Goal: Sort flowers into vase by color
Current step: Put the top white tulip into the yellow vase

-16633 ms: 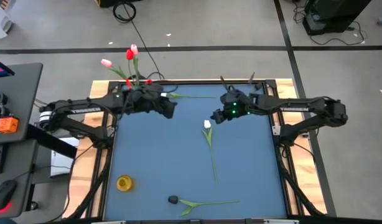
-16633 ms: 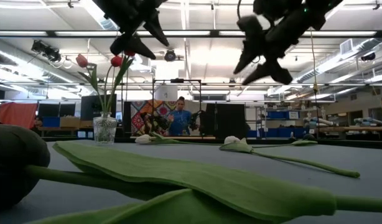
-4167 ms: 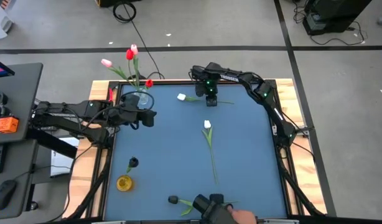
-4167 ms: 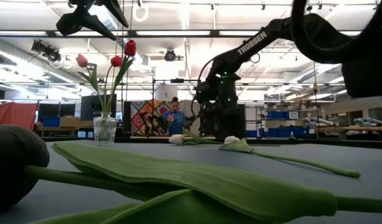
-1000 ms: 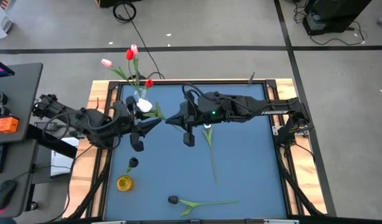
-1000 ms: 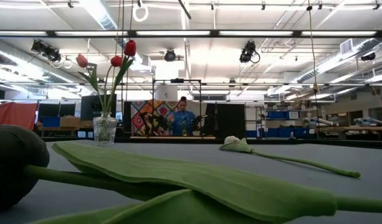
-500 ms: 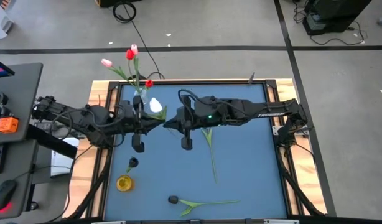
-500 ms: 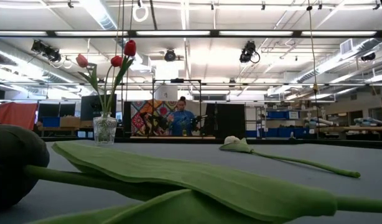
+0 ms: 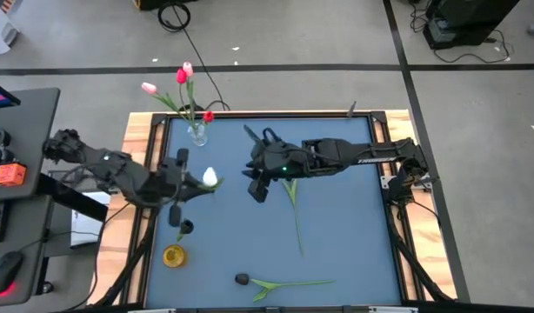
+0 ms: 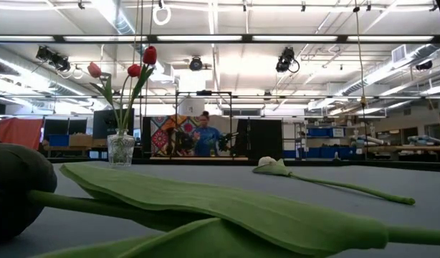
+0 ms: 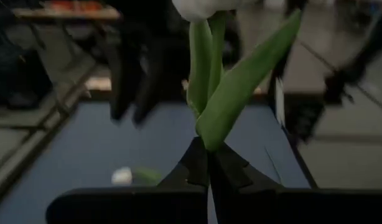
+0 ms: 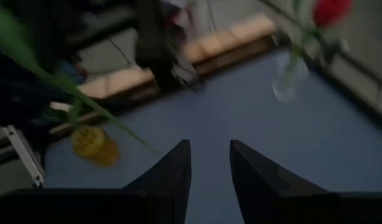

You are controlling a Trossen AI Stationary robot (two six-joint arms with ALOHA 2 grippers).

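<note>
A white tulip (image 9: pixel 210 178), bud pale and closed, with a thin green stem and broad leaves, is held above the left part of the blue worktop (image 9: pixel 337 243), its stem pinched in the closed left tool (image 11: pixel 209 163). The right tool (image 12: pixel 209 163), near the middle, stands parted and empty

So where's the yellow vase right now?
In the high view the yellow vase stands near the table's front left corner, just below a small dark bud and left of the dark-headed flower lying along the front edge.
</note>
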